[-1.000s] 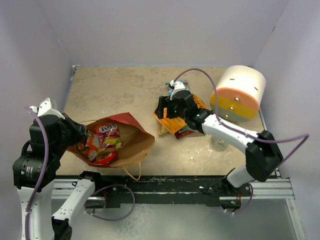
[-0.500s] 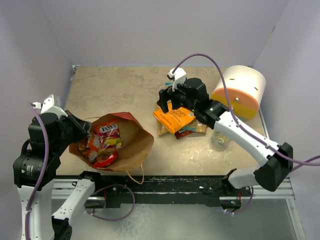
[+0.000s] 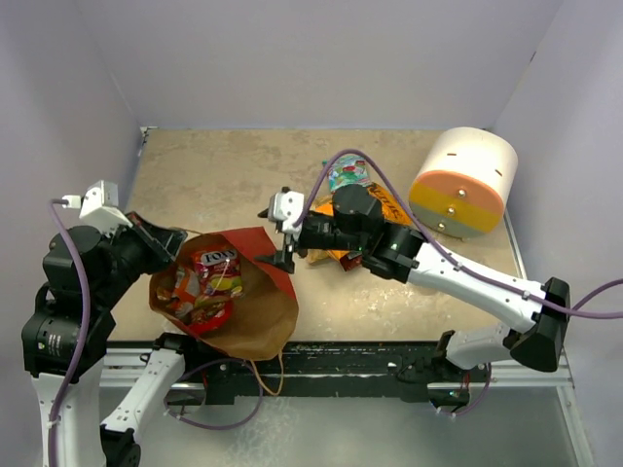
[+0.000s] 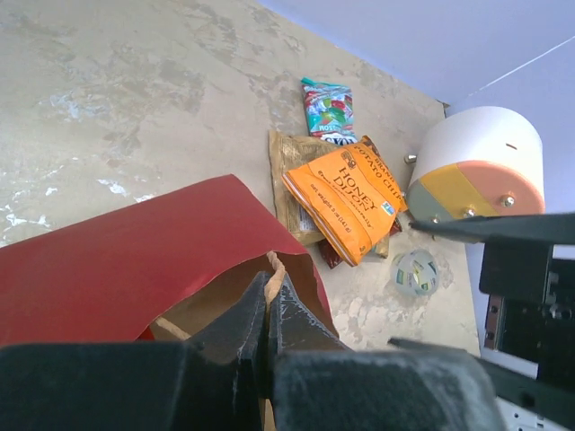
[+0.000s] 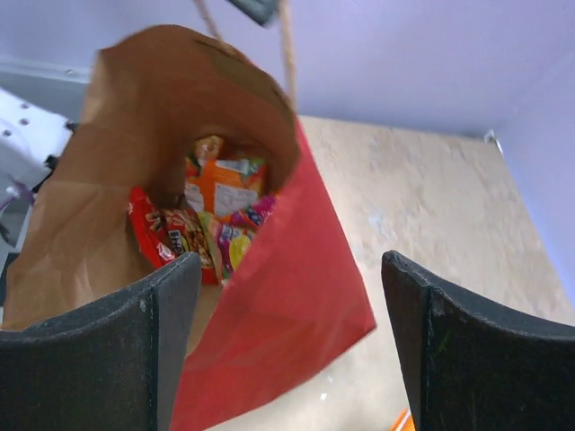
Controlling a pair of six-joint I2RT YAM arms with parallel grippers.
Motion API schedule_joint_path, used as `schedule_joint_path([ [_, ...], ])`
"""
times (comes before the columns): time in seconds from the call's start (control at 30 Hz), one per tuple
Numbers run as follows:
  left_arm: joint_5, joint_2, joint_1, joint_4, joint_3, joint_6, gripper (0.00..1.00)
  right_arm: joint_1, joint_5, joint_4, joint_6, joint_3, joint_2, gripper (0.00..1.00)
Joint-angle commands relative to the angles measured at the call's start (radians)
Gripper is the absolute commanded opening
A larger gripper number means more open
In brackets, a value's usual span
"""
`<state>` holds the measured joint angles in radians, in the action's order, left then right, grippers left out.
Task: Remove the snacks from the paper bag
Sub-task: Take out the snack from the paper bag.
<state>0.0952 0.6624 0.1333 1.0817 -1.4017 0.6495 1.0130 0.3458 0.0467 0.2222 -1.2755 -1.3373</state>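
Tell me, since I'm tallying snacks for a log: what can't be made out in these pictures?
- Snacks in the paper bag: their number. They overlap each other in the top and right wrist views.
- Packets under the orange packet: left wrist view shows only edges; the right arm partly covers them from above.
- Clear roll: too small in the left wrist view, hidden by the arm from above.
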Motion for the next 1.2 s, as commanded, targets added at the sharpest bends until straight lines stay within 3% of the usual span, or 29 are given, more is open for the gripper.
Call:
schedule_joint_path([
  [0.0,0.025,0.001,0.004,-0.094,-0.007,0.002,0.0,0.08,0.11,0.093,0.248,-0.043,-0.04,0.82],
  [0.23,0.035,0.003,0.004,-0.074,0.004,0.021,0.0,0.215,0.105,0.076,0.473,-0.029,-0.101,0.79],
  [0.43,0.04,0.0,0.005,-0.076,0.0,-0.002,0.0,0.285,-0.012,-0.078,0.647,-0.142,-0.234,0.75],
  [0.73,0.05,0.021,0.003,-0.106,-0.018,-0.007,0.0,0.301,-0.018,-0.178,0.668,-0.211,-0.387,0.76],
  [1.17,0.057,0.028,0.003,-0.094,-0.02,-0.005,0.0,0.331,-0.081,-0.165,0.655,-0.221,-0.58,0.75],
])
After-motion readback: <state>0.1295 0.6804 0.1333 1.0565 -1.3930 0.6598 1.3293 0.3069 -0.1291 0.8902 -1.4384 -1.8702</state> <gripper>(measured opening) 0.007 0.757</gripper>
